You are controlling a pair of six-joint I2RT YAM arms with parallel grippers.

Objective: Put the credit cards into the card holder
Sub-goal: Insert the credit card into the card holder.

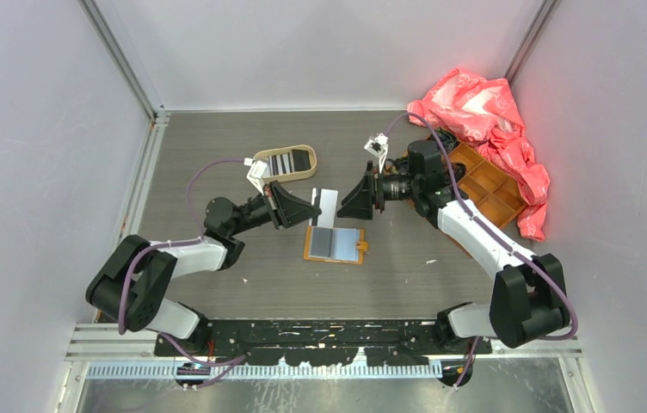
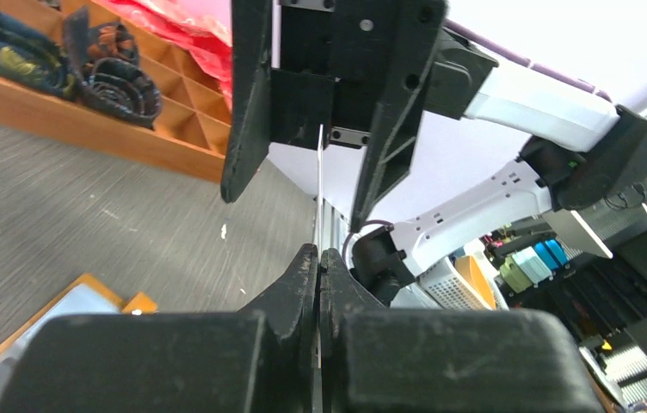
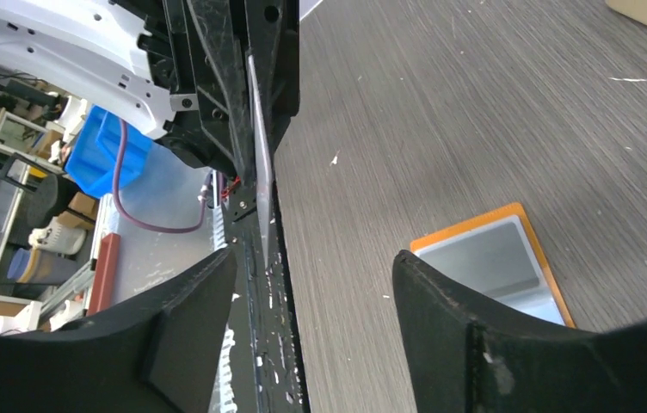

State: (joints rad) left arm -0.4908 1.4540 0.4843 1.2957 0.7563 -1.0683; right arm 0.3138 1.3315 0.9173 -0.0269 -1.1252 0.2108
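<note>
A pale credit card (image 1: pixel 327 202) is held on edge above the table, with my left gripper (image 1: pixel 303 209) shut on its left end. Edge-on it shows as a thin line (image 2: pixel 319 172) running from the closed left jaws (image 2: pixel 320 255). My right gripper (image 1: pixel 356 200) faces it, open, its fingers either side of the card's far end (image 3: pixel 261 181) without touching. The card holder (image 1: pixel 335 244) lies open and flat on the table just below both grippers, its orange rim (image 3: pixel 475 231) beside my right fingertip. A striped credit card (image 1: pixel 281 163) and a black one (image 1: pixel 301 160) lie in the oval tray.
The oval tan tray (image 1: pixel 306 175) sits behind the left gripper. An orange compartmented box (image 1: pixel 485 185) with rolled ties (image 2: pixel 113 82) stands at the back right, under the right arm. A crumpled red plastic bag (image 1: pixel 483 107) lies behind it. Grey walls close in both sides.
</note>
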